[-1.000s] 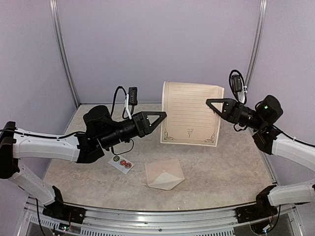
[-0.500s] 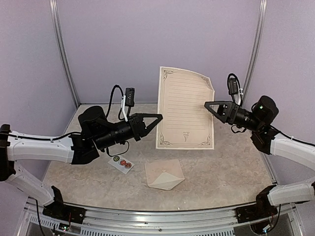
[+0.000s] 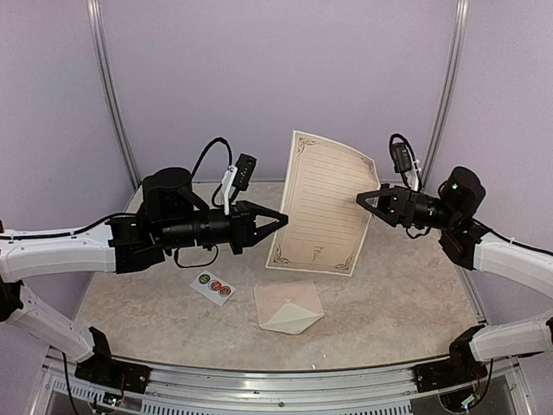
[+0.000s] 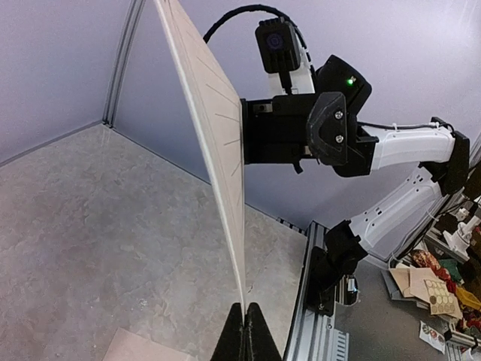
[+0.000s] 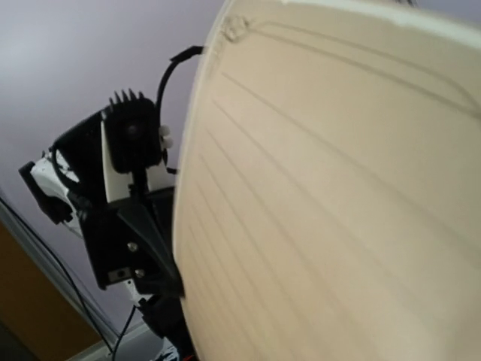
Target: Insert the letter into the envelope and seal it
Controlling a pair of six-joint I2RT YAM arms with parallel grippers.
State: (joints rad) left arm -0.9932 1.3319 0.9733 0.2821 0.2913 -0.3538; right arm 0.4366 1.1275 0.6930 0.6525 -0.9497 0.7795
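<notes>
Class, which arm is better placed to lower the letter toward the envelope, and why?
Left. The left gripper is shut on an edge of the letter, holding it raised, with the envelope on the table below. Whether the right gripper grips it is unclear.

Top external: hanging high at the near edge, looking down and forward over the whole table (image 3: 389,294), far off.
Left wrist: peering out past its own fingers (image 4: 231,342), catching the letter (image 4: 222,135) edge-on just above their tips.
Right wrist: pressing in close, lined paper filling the view, left gripper (image 5: 165,274) peeking past.
Shared: all three are seeing the letter.
</notes>
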